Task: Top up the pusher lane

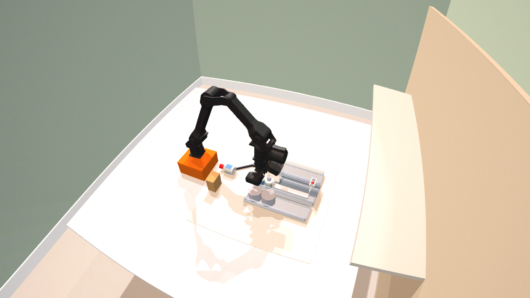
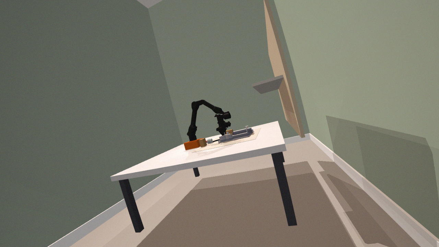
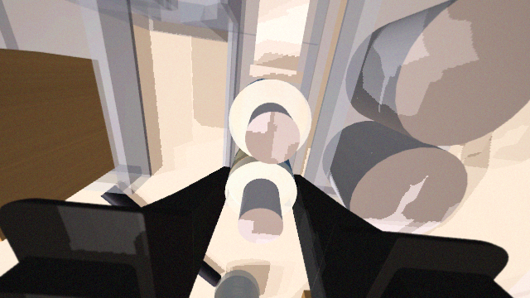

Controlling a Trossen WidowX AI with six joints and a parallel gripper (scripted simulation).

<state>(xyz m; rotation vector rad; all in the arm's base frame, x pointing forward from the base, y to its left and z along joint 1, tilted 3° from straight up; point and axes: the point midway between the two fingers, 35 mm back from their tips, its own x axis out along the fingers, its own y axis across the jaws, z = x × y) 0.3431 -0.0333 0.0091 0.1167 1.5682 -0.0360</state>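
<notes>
My gripper (image 1: pixel 259 181) (image 2: pixel 223 133) (image 3: pixel 261 177) points down at the front of the clear sprung lane (image 3: pixel 316 54) and is shut on a jar with a white shoulder and grey cap (image 3: pixel 261 225). Olive and blue show on its body. The lane jar (image 1: pixel 268 181) (image 3: pixel 272 138), with the same white shoulder and grey cap, stands upright between the lane walls, directly behind the held jar. The two look very close; whether they touch is unclear. The held jar's base, the front stop and the pusher plate are hidden. A white frame with a red mark (image 1: pixel 312 181) stands at the lane's rear.
Two wide grey cylinders (image 1: pixel 268 197) (image 3: pixel 464 83) stand in the neighbouring lane. A white-and-blue bottle with a red end (image 1: pixel 229 169) lies toward the orange base (image 1: pixel 194 171), beside a black rod (image 1: pixel 244 167). A wooden block (image 1: pixel 213 181) (image 2: pixel 202 142) stands nearby; another (image 3: pixel 50 124) is left of the lanes.
</notes>
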